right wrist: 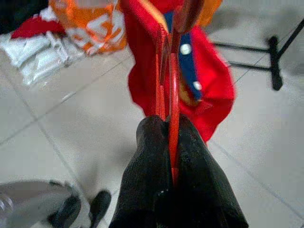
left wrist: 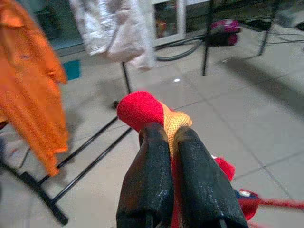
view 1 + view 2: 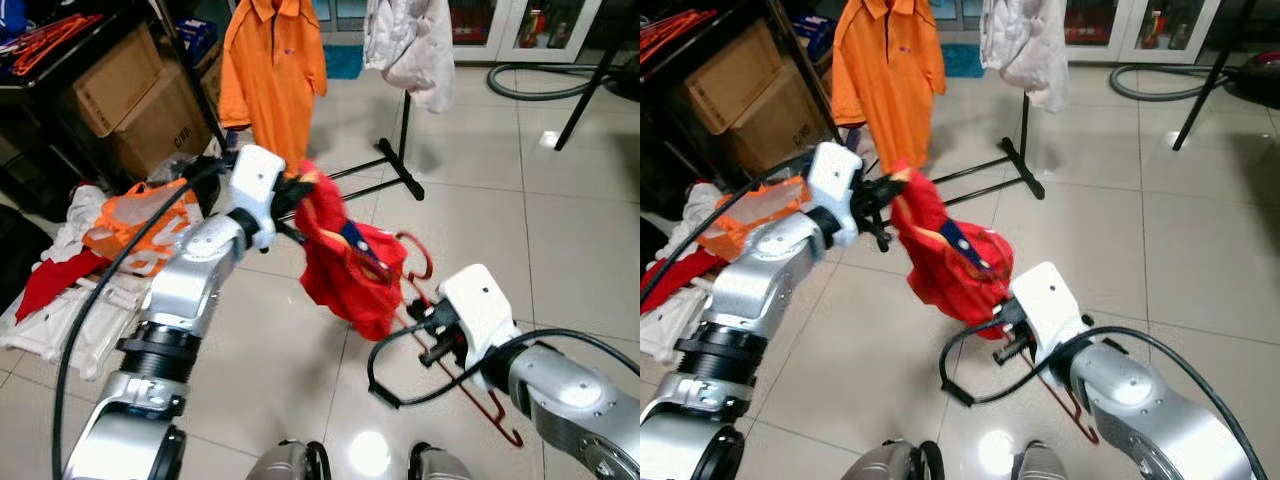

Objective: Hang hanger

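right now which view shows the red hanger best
The left eye view: the red hanger shows hook to lower bar beside the right gripper. The right eye view hides much behind the arm; the right wrist view shows only part of the hanger.

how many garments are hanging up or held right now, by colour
orange polo shirt hanging on the black rack: 1
white garment hanging on the black rack: 1
red shirt held up by the left gripper, with the red hanger in the right gripper: 1
total: 3
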Robot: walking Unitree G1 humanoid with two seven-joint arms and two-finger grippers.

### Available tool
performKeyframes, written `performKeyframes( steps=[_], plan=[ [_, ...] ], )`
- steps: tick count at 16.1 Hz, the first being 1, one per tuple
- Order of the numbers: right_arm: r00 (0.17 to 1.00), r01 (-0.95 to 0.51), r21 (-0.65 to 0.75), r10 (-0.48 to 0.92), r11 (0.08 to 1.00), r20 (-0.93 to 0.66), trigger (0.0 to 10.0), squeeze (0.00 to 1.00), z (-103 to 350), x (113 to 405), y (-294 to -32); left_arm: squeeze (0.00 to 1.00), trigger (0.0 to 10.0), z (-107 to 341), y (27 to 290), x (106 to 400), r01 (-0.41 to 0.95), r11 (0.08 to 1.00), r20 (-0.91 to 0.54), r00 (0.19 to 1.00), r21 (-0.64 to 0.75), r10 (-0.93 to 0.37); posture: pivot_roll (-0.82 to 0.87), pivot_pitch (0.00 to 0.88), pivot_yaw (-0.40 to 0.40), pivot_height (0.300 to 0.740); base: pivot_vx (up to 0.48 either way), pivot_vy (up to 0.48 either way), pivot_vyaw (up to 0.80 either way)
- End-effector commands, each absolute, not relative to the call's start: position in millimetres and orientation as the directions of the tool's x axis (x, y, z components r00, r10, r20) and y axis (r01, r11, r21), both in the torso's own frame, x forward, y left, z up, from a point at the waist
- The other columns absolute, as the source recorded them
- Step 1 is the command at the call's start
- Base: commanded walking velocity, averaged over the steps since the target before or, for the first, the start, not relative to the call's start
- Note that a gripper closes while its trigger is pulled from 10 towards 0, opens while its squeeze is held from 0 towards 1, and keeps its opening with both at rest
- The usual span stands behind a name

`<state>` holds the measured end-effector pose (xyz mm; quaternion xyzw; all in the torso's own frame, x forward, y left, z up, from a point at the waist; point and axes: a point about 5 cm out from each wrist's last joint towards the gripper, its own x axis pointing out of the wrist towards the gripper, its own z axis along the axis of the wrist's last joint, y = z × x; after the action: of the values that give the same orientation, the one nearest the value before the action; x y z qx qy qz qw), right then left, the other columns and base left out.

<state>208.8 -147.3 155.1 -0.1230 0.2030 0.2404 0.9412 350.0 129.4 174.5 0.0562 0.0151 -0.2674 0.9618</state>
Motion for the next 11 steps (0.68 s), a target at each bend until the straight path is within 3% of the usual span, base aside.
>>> performKeyframes(
  steps=[1, 4, 7, 11],
  plan=[
    [0.844, -0.465, -0.146, 0.388, 0.873, -0.371, 10.0, 0.0, 160.6, 213.5, -147.7, 0.0, 10.0, 168.8, 144.3, 343.8, 0.462, 0.881, -0.049, 0.887, 0.105, -0.459, -0.08, 0.109, 0.159, 0.74, 0.0, 0.0, 0.0],
    [0.894, -0.346, -0.105, 0.294, 0.932, -0.337, 10.0, 0.0, 144.2, 221.0, -146.5, 0.0, 10.0, 151.3, 152.3, 319.2, 0.406, 0.91, -0.037, 0.914, 0.088, -0.404, -0.09, 0.092, 0.142, 0.74, 0.0, 0.0, -0.15],
    [0.924, -0.204, 0.013, 0.197, 0.979, -0.326, 10.0, 0.0, 130.7, 227.1, -145.7, 0.0, 10.0, 142.8, 150.6, 304.3, 0.386, 0.917, -0.049, 0.922, 0.096, -0.383, -0.09, 0.078, 0.13, 0.74, 0.0, 0.356, -0.77],
    [0.932, -0.185, 0.035, 0.186, 0.982, -0.31, 10.0, 0.0, 127.6, 236.0, -139.3, 0.0, 10.0, 144.4, 156.0, 308.2, 0.343, 0.932, -0.043, 0.939, 0.12, -0.341, -0.09, 0.076, 0.115, 0.74, 0.0, 0.364, -0.78]
  ],
)
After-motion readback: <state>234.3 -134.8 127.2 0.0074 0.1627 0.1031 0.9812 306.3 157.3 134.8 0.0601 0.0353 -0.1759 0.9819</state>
